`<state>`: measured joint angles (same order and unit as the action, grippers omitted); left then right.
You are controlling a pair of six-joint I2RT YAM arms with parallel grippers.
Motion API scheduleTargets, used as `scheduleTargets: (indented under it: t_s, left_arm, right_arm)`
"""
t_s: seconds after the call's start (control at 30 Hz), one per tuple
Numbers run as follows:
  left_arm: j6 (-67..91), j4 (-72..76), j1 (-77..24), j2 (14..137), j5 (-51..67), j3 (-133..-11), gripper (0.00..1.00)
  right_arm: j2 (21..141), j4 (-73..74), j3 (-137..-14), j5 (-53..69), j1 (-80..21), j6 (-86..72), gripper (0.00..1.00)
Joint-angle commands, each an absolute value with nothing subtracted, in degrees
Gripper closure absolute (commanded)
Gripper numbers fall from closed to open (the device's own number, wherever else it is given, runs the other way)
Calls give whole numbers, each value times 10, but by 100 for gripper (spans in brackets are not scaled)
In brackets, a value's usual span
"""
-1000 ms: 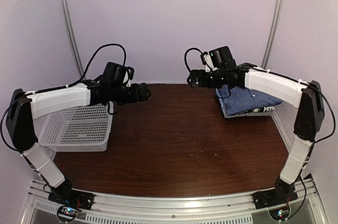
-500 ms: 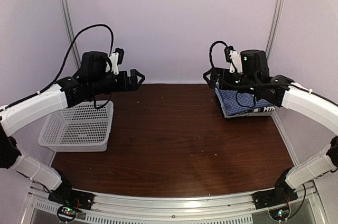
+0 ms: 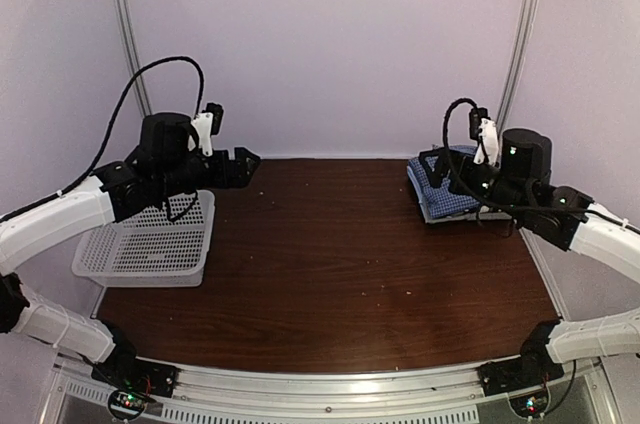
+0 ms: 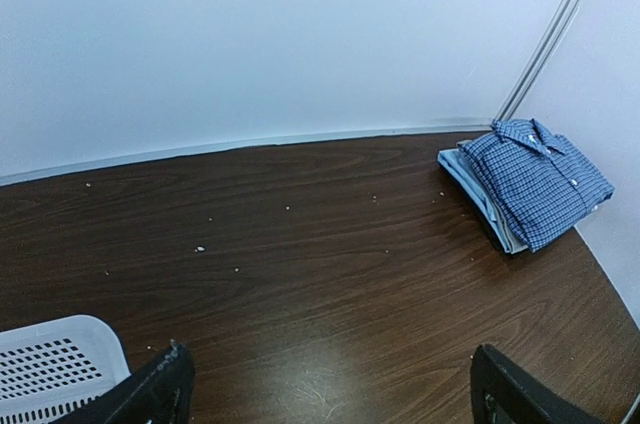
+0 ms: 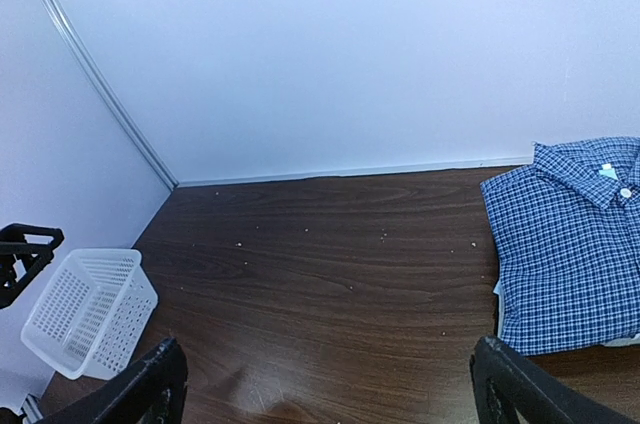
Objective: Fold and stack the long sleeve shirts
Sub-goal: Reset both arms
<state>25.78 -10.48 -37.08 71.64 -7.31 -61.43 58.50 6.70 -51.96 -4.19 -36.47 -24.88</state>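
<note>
A folded blue fine-checked shirt [image 3: 445, 192] lies on top of a stack at the table's back right corner. It also shows in the left wrist view [image 4: 535, 176] and the right wrist view [image 5: 568, 244]. Pale folded layers [image 4: 482, 200] show under it; the black-and-white checked shirt cannot be made out. My right gripper [image 3: 432, 163] hovers open and empty over the stack's left edge, its fingertips [image 5: 152, 384] wide apart. My left gripper [image 3: 241, 166] is open and empty above the table's back left, its fingertips [image 4: 163, 391] wide apart.
A white mesh basket [image 3: 150, 240] stands at the left under my left arm, and shows in the right wrist view [image 5: 85, 310]. The dark wood table [image 3: 330, 254] has small white crumbs. Walls close in the back and both sides.
Both arms have swung outward and back. The left gripper moved left toward the basket, the right gripper moved right to the shirt stack. The shirts have not moved.
</note>
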Motion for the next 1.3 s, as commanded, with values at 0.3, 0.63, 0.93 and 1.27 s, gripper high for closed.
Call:
scheduleTargets:
  t_s: [0.3, 0.63, 0.93, 1.27]
  left_arm:
    - [237, -72, -373, 708, -101, -607, 2]
    - [236, -72, -373, 712, -101, -611, 2]
    - [234, -74, -373, 715, -101, -614, 2]
    - [237, -74, -373, 715, -99, -611, 2]
  right_arm:
    - [518, 29, -486, -127, -366, -244, 0]
    - [527, 33, -487, -131, -366, -240, 0]
    - [524, 29, -483, -131, -366, -237, 0]
    - [519, 25, -472, -130, -366, -243, 0]
